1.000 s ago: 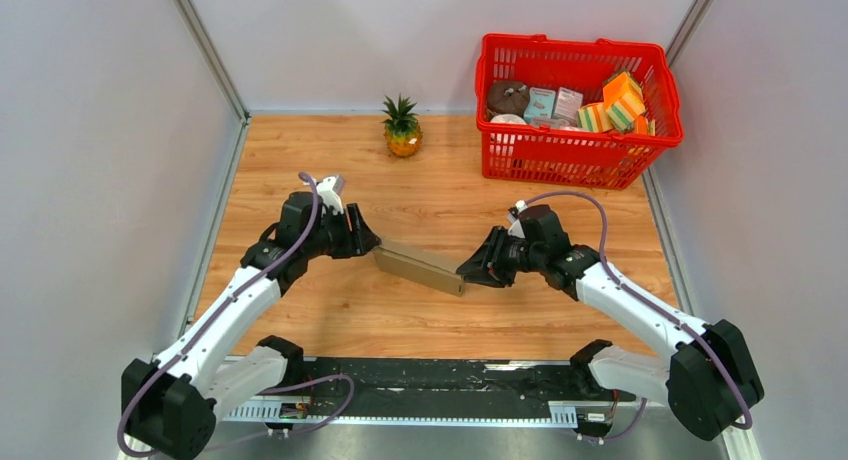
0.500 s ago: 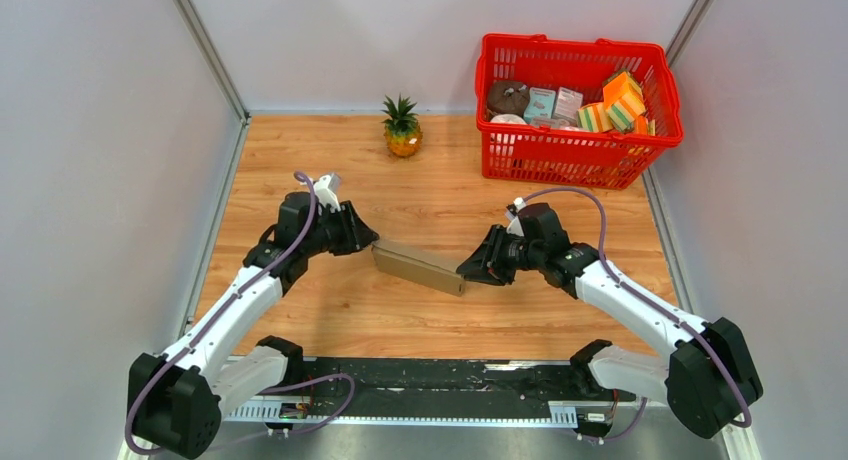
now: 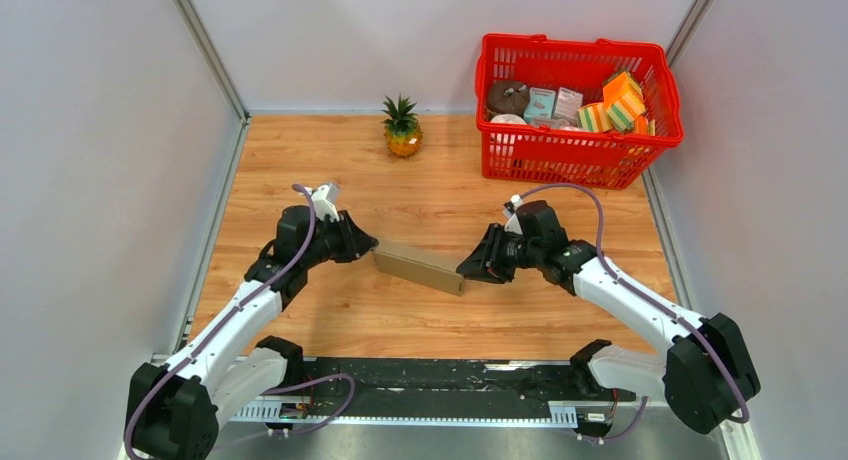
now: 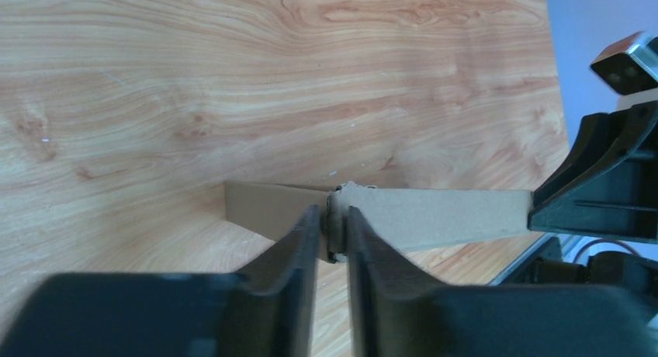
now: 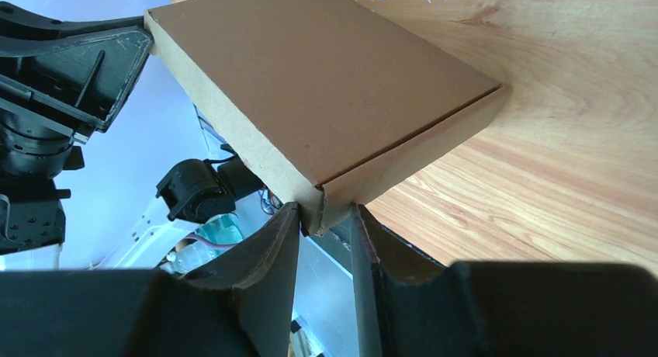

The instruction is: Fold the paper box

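Currently I am pinching the paper box (image 3: pixel 420 268) at both ends over the middle of the table (image 3: pixel 330 315), left gripper (image 4: pixel 332 231) clamped on one edge, right gripper (image 5: pixel 324 221) on the opposite corner, and am judging it light, thin, easily creased, best taken at folded edges.

From above, both ends of the box (image 3: pixel 420 267) are visible between the left fingers (image 3: pixel 362 243) and right fingers (image 3: pixel 478 268). In the left wrist view, the right fingers run off the frame's edge. The packages (image 3: pixel 560 102) in the basket (image 3: pixel 560 158) are too small to identify.
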